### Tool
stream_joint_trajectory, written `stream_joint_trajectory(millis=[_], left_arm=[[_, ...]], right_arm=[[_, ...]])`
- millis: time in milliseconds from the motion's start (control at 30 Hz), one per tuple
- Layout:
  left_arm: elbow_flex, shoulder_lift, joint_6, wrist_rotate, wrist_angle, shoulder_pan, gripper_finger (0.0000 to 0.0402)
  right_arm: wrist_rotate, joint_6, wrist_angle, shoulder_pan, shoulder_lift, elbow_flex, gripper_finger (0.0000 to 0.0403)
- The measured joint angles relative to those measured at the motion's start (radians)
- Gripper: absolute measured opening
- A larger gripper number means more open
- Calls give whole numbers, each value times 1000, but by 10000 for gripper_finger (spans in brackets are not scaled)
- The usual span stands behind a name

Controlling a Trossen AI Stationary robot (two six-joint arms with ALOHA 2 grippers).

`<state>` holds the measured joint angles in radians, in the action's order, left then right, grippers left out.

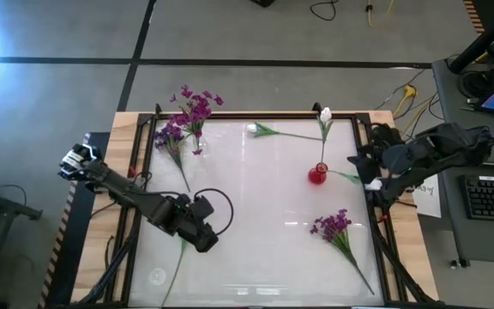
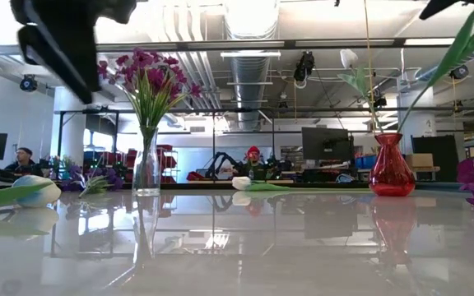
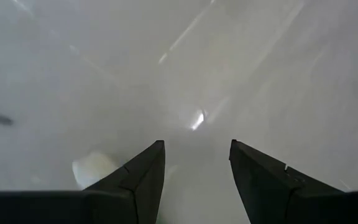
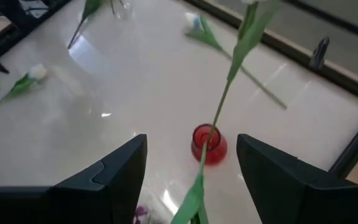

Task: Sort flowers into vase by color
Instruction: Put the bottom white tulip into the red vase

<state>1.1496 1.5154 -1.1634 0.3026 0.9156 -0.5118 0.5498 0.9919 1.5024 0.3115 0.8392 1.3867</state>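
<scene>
My left gripper (image 1: pixel 206 242) (image 3: pixel 196 143) is open and points down at the near-left table. The bud (image 3: pixel 95 168) of a white tulip (image 1: pixel 177 266) lying there is beside one finger, apart from it. My right gripper (image 1: pixel 369 172) (image 4: pixel 191 137) is open at the right, facing a red vase (image 4: pixel 209 144) (image 1: pixel 317 175). That vase holds a white tulip (image 1: pixel 325 116). A second tulip (image 2: pixel 443 70) sticks into it and slants toward my right gripper, its leaf (image 4: pixel 191 199) between the fingers. A clear vase (image 2: pixel 146 164) holds purple blossoms (image 1: pixel 197 107). My right gripper has its fingers wide apart on either side of the slanting tulip's leaf (image 4: pixel 191 199). The tulip's upper part runs out of the wrist view, so I cannot tell whether it touches.
A third white tulip (image 1: pixel 264 130) lies near the far edge. One purple cluster (image 1: pixel 171 136) lies beside the clear vase, and another (image 1: pixel 333 227) lies near right. A black frame (image 1: pixel 256 115) rims the table. People sit in the room behind.
</scene>
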Motion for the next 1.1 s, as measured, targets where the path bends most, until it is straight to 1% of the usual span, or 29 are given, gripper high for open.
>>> stream_joint_trajectory(millis=[267,433,533,700,833,1100], left_arm=[[0,0,-220,-163,93,-66,169],[-16,1,-378,-184,152,-116,169],[-39,9,-447,-220,149,-130,169],[-68,47,-497,-268,112,-142,169],[-69,99,-499,-270,92,-149,176],[-69,196,-508,-280,75,-156,234]], right_arm=[[3,-52,-46,0,26,2,241],[3,-76,-46,0,64,1,238],[2,-96,-46,0,88,1,238],[1,-127,-46,0,121,0,240],[0,-131,-46,0,135,0,237],[1,-132,-46,0,124,0,248]])
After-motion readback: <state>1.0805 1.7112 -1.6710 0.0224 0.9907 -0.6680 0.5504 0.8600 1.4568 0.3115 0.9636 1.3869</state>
